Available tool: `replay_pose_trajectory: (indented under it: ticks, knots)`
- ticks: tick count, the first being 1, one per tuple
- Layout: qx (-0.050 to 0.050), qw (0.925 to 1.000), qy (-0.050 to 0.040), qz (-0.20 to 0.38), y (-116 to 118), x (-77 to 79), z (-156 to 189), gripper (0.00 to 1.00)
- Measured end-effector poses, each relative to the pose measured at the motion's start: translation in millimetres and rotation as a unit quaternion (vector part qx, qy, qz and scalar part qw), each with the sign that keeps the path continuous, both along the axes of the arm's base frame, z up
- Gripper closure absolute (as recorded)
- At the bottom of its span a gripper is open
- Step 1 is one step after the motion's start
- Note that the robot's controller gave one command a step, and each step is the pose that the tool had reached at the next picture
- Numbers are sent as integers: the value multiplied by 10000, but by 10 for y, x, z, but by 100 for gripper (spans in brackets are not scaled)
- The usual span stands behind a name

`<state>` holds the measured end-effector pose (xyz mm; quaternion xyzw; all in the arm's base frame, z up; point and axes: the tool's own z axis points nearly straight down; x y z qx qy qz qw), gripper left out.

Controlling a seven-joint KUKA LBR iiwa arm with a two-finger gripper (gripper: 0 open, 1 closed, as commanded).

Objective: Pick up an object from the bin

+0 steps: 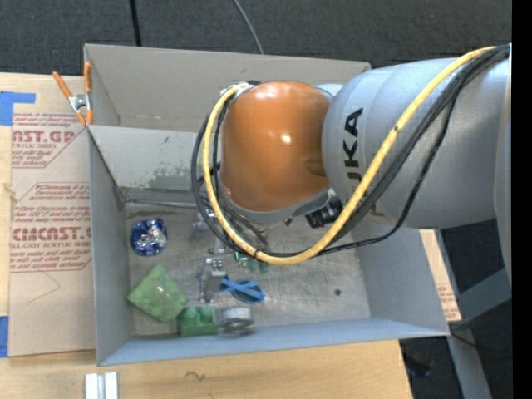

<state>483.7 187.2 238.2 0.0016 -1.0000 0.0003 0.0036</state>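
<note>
My gripper reaches down from under the arm's orange cover into the front middle of the bin. Just to its right, on the floor, lies a small blue clip-like thing, close to the gripper's tip; whether they touch I cannot tell. In front of the gripper a silver-grey round thing rests against the front wall, with a small green block right beside it on the left.
A crumpled light-green soft thing lies at the front left. A shiny blue ball sits further back near the left wall. The arm and its cover hang over the bin's middle and back.
</note>
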Motion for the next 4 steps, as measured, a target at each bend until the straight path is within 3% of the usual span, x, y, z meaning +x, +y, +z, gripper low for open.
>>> replay_pose_trajectory:
  ticks: [1,2,3,4]
  knots:
    - [-5,9996,4,287,-260,31,-1150,0]
    - [30,9954,-70,955,-798,184,-1669,0]
    - [10,9953,25,971,-798,147,-1657,100]
    - [18,9789,-73,2042,-368,58,38,100]
